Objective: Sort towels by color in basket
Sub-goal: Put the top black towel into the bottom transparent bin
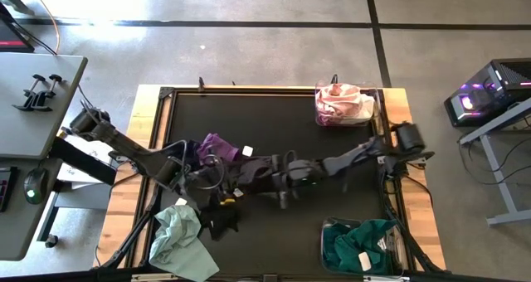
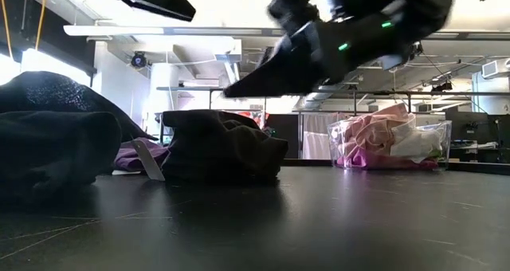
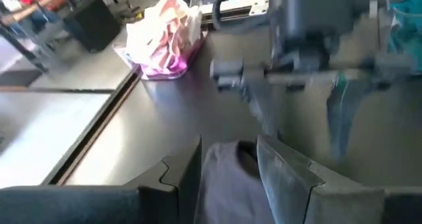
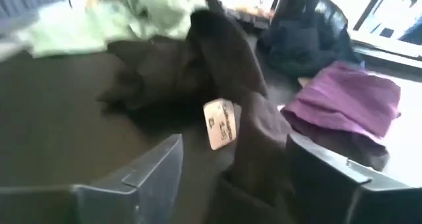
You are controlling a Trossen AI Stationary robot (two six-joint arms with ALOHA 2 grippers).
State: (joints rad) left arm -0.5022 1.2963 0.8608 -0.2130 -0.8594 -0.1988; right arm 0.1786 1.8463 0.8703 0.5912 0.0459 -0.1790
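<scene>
Straddling a black towel (image 4: 244, 128), the right end effector (image 4: 234, 168) gapes; overhead hides this.

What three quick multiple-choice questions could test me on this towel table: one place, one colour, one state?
1. Where does the pale mint towel lie?
A. in a basket
B. loose on the table, left side
C. on the purple towel

2. What colour fills the basket nearest the right arm's base?
A. teal
B. pink
C. black

3. How is the right pincer?
A. shut on nothing
B. open, around a dark towel
C. out of sight

Answers: B, it lies outside both baskets; B, pink towels fill it; B, its fingers stand apart either side of the cloth.
</scene>
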